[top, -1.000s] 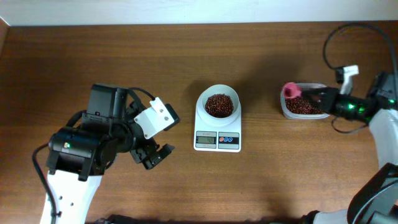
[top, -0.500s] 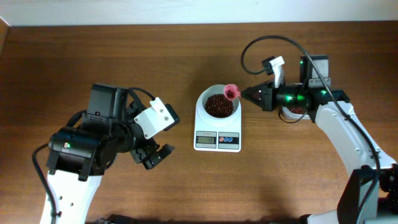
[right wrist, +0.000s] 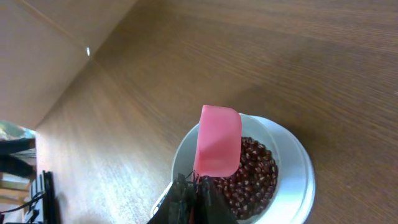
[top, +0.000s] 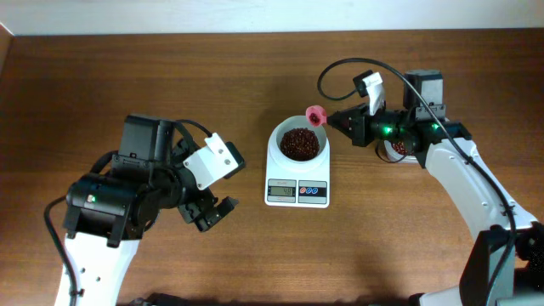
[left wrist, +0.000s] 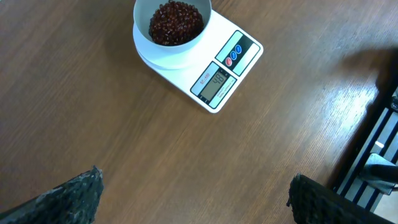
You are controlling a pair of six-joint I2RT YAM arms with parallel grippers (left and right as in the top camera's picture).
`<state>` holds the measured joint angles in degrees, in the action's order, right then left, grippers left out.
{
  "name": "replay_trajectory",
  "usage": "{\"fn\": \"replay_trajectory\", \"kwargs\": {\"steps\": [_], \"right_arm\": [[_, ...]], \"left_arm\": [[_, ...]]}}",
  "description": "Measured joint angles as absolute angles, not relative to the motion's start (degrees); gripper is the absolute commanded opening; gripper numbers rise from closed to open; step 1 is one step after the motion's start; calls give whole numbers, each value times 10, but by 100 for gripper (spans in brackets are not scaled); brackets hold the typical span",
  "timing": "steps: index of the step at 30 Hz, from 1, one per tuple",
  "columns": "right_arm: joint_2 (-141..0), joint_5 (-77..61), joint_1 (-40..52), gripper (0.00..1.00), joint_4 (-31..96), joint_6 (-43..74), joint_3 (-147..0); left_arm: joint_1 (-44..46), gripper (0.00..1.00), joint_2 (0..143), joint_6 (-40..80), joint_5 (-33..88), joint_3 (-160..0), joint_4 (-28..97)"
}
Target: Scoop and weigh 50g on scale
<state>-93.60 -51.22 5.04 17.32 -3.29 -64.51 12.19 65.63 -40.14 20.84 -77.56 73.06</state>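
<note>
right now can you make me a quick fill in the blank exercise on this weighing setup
1. The right claw is shut on the handle of a ____ scoop.
2. The white bowl on the scale holds dark ____ beans.
3. The left claw, off to the side of the scale, is ____ and holds nothing.

Missing words: pink; red; open

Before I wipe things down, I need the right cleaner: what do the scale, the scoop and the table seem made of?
Scale: likely plastic, smooth glossy white shell. Scoop: likely plastic, uniform matte pink. Table: wood or wood-look laminate, brown grain with slight sheen.
</note>
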Motion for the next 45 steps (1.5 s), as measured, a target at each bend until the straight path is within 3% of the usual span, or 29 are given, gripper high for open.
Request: {"fn": "replay_trajectory", "kwargs": {"steps": [45], "right_arm": [[-936,-572,31,4,202,-10,-645]], "left_arm": [[122,99,656,-401,208,-776,731]]}}
